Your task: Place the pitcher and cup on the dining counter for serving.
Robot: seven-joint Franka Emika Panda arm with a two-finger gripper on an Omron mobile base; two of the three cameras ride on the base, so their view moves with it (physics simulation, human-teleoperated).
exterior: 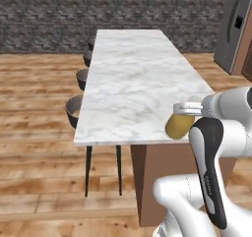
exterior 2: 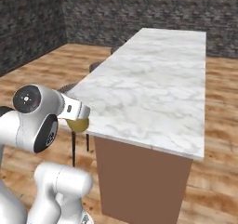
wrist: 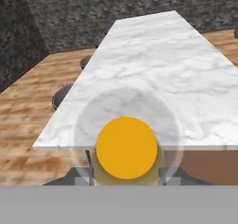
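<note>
My gripper (exterior: 188, 108) is shut on the pitcher (exterior: 179, 126), a mustard-tan jug held by its neck with its rounded body hanging below the fingers. It hangs in the air just short of the near end of the dining counter (exterior: 133, 78), at about the height of the marble top. From the right base view the pitcher (exterior 2: 78, 124) shows under the hand, left of the counter's (exterior 2: 148, 88) near corner. Looking along the gripper (wrist: 125, 176), the pitcher (wrist: 126, 147) appears as an orange disc in front of the counter (wrist: 153, 65). The cup is out of view.
Dark round stools (exterior: 74, 110) (wrist: 62, 95) line the counter's left side. A grey refrigerator (exterior: 234, 29) stands at the far right, with a dark stone wall (exterior: 49, 14) behind. Wooden floor (exterior: 34, 108) surrounds the island.
</note>
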